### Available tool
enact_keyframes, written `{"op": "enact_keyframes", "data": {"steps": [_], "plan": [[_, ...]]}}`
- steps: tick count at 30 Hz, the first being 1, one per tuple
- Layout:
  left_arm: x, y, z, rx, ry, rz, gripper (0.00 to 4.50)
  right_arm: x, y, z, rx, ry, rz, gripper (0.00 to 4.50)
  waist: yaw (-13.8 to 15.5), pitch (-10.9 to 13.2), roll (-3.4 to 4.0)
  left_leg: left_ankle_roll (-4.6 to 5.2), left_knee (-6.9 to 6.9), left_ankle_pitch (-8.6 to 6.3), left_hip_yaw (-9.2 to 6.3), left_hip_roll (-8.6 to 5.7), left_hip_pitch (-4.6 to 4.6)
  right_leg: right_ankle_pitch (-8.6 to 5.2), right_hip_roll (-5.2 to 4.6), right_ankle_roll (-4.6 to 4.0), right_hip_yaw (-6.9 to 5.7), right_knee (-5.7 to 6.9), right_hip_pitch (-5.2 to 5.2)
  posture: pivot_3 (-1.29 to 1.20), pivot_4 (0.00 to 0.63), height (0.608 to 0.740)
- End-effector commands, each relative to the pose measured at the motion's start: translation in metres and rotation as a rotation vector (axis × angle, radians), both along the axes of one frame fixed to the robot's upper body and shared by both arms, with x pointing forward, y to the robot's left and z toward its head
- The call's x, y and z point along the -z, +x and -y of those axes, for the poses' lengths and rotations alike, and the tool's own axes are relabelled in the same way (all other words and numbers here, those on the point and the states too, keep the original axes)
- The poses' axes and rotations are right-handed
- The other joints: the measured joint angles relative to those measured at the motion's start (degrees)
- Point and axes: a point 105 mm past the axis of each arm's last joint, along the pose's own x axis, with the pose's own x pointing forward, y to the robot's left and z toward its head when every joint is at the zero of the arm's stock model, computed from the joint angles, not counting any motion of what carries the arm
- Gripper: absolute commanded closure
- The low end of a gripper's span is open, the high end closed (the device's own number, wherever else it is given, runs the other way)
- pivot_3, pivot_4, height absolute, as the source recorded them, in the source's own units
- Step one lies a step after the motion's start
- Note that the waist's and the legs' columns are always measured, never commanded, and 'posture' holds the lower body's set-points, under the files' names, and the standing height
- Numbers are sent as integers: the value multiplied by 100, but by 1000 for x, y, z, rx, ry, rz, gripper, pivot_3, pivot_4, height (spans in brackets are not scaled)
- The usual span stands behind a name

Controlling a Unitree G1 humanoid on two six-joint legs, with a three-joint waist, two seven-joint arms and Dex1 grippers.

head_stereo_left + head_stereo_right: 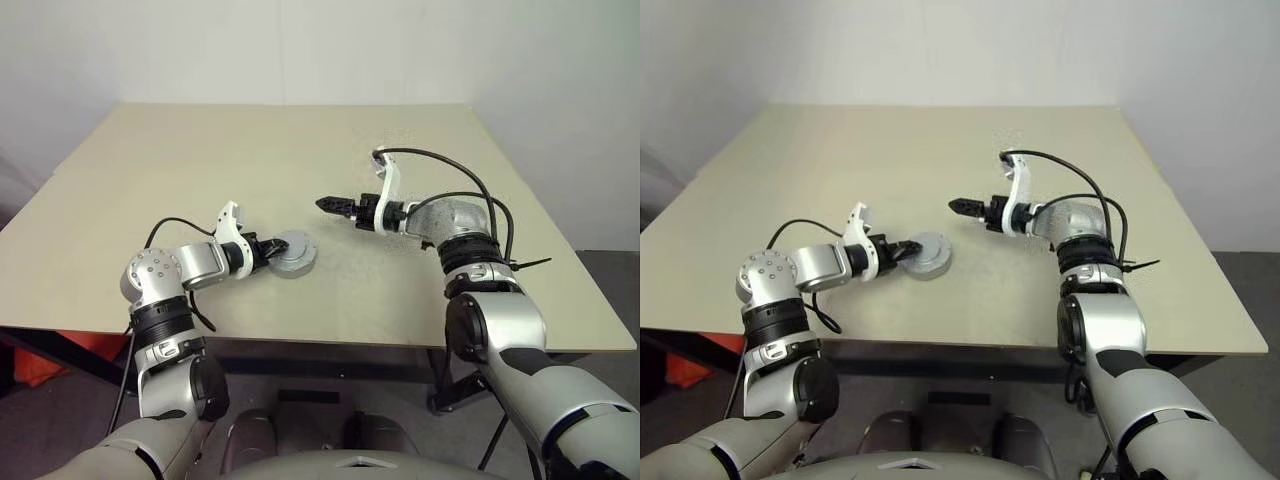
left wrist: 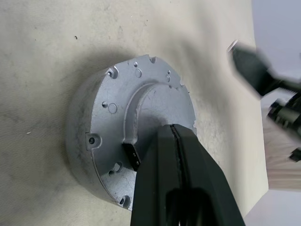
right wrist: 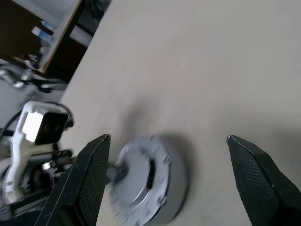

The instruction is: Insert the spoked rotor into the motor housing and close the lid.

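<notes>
Assembly looks nearly finished: lid (image 1: 293,252) sits closed on the motor housing (image 2: 82,141), low and left of centre on the bench (image 1: 150,170). Left gripper (image 1: 268,250), pinched shut, rests on it; right gripper (image 1: 325,204) hovers wide, empty.

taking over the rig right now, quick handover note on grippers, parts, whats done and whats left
Left gripper: shut, fingertips on the lid.
Right gripper: open, holding nothing, above the table beside the assembly.
Lid sits on the motor housing near the table's front; the rotor cannot be seen.
Done: lid appears to be on.
Left: check that it is seated, then pull the left gripper away.
</notes>
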Motion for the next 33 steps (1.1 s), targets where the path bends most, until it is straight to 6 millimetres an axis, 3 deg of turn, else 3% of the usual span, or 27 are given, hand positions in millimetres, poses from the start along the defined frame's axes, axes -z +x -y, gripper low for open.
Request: {"op": "enact_keyframes", "data": {"steps": [1,12,17,23,33], "plan": [[7,-2,-6,-17,45,-23,4500,-2,-10,-7,-23,45,-97,45,9,0,0,0,0,0,0,0,0,0,0,0,0,0,0,0,0,740],[6,-3,-10,-24,53,-7,4500,24,-25,-11,-39,13,-162,45,97,0,1,-31,-3,17,1,0,8,-11,-1,21,0,0,5,0,0,740],[5,-3,-12,-25,62,-4,4500,29,-33,-26,-76,47,-190,45,86,0,1,-32,-5,18,1,1,9,-9,0,18,0,1,5,0,0,740],[3,-2,-14,-29,71,2,4500,29,-40,-41,-113,79,-199,45,78,0,0,-40,-8,22,1,3,13,-11,1,21,0,3,4,0,0,740],[3,-1,-17,-39,78,4,4500,12,-33,-73,-107,197,-199,45,50,0,1,-66,-26,38,2,8,22,-21,7,38,1,14,2,0,0,740]]}}
